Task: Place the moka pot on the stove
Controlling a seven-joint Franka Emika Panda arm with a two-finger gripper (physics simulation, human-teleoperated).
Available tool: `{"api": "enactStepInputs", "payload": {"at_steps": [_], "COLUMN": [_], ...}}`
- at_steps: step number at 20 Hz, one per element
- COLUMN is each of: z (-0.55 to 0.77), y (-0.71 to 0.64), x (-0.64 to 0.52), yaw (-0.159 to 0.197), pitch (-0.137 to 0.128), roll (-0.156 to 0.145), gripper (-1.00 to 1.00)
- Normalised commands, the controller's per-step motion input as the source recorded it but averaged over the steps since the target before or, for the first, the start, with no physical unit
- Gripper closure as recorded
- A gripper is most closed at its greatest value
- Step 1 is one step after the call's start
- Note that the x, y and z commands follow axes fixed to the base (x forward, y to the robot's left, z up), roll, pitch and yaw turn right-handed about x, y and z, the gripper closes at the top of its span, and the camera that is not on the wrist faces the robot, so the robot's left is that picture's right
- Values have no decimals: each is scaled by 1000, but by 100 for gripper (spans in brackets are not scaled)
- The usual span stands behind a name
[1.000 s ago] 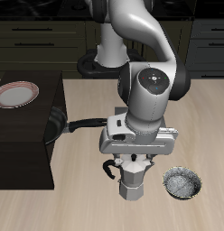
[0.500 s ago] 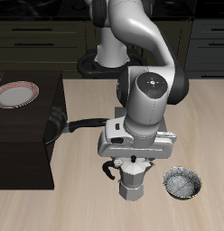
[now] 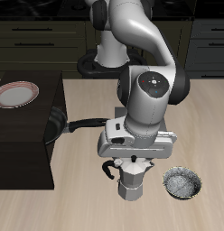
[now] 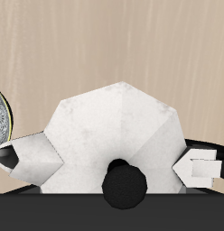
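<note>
The table (image 3: 87, 117) stretched pale and wide, the stove (image 3: 23, 108) near the middle. The arm (image 3: 145, 81) hung over the moka pot (image 3: 133, 183), which stood near the front edge, beside a small metal bowl (image 3: 182, 183). The gripper (image 3: 134, 161) sat over the lid; whether it pinched, I couldn't tell.

Wooden table (image 3: 78, 194) with moka pot (image 3: 132, 183), metal bowl (image 3: 182, 184).

shallow metal bowl (image 3: 182, 183) near table's front edge, black frying pan (image 3: 64, 129)
</note>
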Motion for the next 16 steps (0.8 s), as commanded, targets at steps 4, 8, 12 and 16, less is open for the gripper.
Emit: {"api": "enactStepInputs", "payload": {"at_steps": [4,8,12,16], "z": [85,273,298,147], "y": [-4,38,133,55], "x": [5,-98,-339,-255], "yaw": [16,-13,-25,44], "pitch": [-32,-46,-69,-60], "roll": [-19,0,40,22], "gripper": [100,100,100,100]}}
